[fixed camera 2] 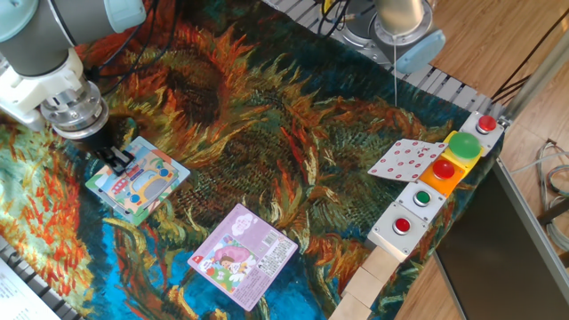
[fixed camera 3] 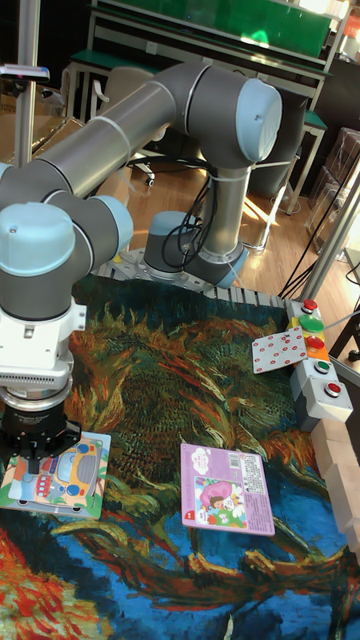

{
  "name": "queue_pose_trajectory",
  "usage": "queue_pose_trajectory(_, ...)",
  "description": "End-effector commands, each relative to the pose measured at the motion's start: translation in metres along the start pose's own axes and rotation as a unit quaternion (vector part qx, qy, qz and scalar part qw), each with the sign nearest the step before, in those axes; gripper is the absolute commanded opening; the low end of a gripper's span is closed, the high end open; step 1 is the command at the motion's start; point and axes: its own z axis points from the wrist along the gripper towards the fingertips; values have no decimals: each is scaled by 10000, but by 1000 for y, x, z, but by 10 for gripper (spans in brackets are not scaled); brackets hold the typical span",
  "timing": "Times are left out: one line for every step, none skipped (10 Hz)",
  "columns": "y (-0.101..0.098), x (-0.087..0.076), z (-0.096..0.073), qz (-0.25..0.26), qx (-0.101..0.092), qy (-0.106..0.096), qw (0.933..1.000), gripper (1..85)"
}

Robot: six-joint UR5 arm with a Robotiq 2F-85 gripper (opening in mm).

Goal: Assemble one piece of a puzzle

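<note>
**Operator:** What does the fixed view give me?

**Spotter:** Sunflower-painted cloth (fixed camera 2: 293, 133) covers your whole table. Take the puzzle (fixed camera 2: 139, 182) as your landmark: it lies flat at the left of the cloth, teal edge around a yellow and orange bus picture. Your gripper (fixed camera 2: 118, 163) stands right over its upper left corner, fingers pointing down, tips at or just above the board. The fingertips look close together, but you cannot tell from here whether they are clamped on anything. You cannot pick out the piece as a separate thing; if it is there, it sits under the fingertips. Below and to the right of the puzzle lies the purple-pink card (fixed camera 2: 242, 254), well apart from it. Far to the right of the puzzle, the red-and-white card (fixed camera 2: 405, 159) leans against the button box (fixed camera 2: 437, 189) at the table edge.

**Operator:** And the tall fixed view?

**Spotter:** Here the puzzle (fixed camera 3: 62, 475) is at the lower left, and your gripper (fixed camera 3: 37, 459) hangs over its left part, a fingertip showing below the wrist body. The finger state is not readable here either. The purple-pink card (fixed camera 3: 226, 489) lies to the right of the puzzle, with bare cloth (fixed camera 3: 180, 380) between. The red-and-white card (fixed camera 3: 279, 351) sits far up and right of the puzzle, beside the button box (fixed camera 3: 322, 372).
</note>
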Motion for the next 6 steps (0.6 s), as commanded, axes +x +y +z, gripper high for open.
queue_pose_trajectory(-2, 0, 1, -2, -63, -54, 10000, 13)
queue_pose_trajectory(-2, 1, 1, -1, -78, -56, 10000, 13)
queue_pose_trajectory(-1, 2, 1, 15, -110, -44, 9999, 13)
queue_pose_trajectory(-1, 4, 1, 30, -127, -30, 9999, 13)
queue_pose_trajectory(0, 6, 1, 53, -144, -24, 9999, 13)
queue_pose_trajectory(0, 7, 0, 61, -144, -17, 9999, 13)
